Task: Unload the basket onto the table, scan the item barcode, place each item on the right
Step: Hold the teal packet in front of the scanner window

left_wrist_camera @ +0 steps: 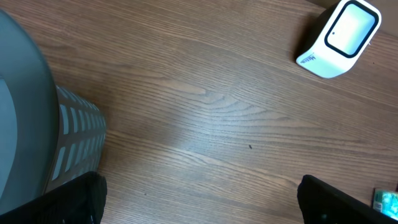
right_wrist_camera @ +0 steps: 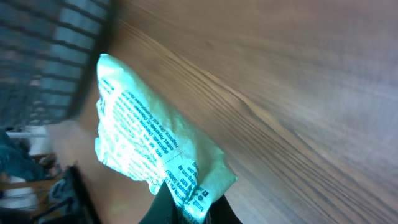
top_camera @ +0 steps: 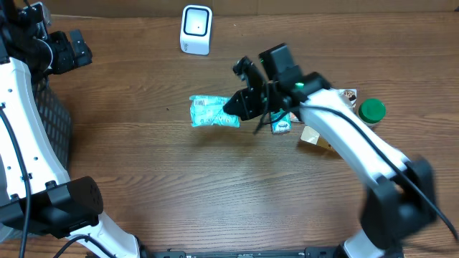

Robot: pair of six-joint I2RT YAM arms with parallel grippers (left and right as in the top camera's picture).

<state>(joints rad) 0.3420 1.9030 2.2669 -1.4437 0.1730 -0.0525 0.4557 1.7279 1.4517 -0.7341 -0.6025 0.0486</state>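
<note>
right fingers (top_camera: 236, 105): closed on one end of a teal printed packet (top_camera: 214, 112); in the wrist view the pinch sits at the packet's (right_wrist_camera: 149, 140) lower corner, with the film crumpled there.
left fingers (left_wrist_camera: 336, 200): spread wide and holding nothing, at the far left of the desk (top_camera: 179, 193) over bare wood.
packet, position: mid-desk, a little toward the robot's left of centre, just left of the right arm's wrist.
packet, long axis: runs left-right across the desk, roughly level with the near edge.
packet, pointing: the gripped end is on the right. The free end points left toward the black mesh basket (top_camera: 57, 132).
packet, face: the overhead view shows dark lettering on pale teal. The wrist view shows a side with dense small print. A barcode-like striped patch can be made out at the far left corner in the overhead view.
packet, contact: it is held up clear of the desk.
scanner (top_camera: 196, 29): white with a dark-rimmed window, at the far edge of the desk, well apart from the packet and beyond its free end.
other items: a green-lidded jar (top_camera: 371, 110) and a few small packages (top_camera: 282, 124) lie to the right, by the right arm.
</note>
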